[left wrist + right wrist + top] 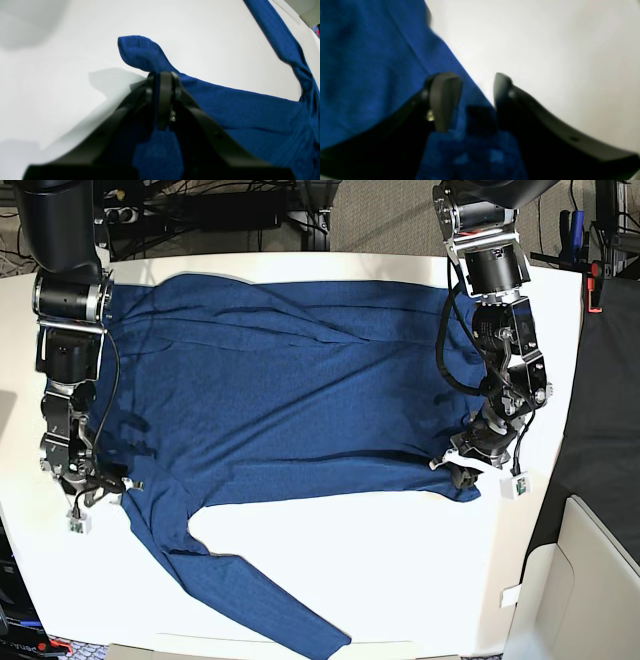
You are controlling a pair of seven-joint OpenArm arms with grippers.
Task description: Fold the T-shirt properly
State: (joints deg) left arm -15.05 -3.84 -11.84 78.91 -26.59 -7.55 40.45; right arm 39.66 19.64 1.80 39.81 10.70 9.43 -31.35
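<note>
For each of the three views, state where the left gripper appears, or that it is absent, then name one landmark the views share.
Left wrist: left gripper at centre, shut on a fold of the T-shirt.
Right wrist: not in it; only the right gripper shows, jaws apart.
Base: left gripper at right, on the T-shirt's lower corner.
Shared landmark: the white table.

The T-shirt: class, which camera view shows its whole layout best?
The base view: the T-shirt lies spread over the table, one sleeve trailing forward. The left wrist view shows only a pinched corner; the right wrist view only a blurred edge.
</note>
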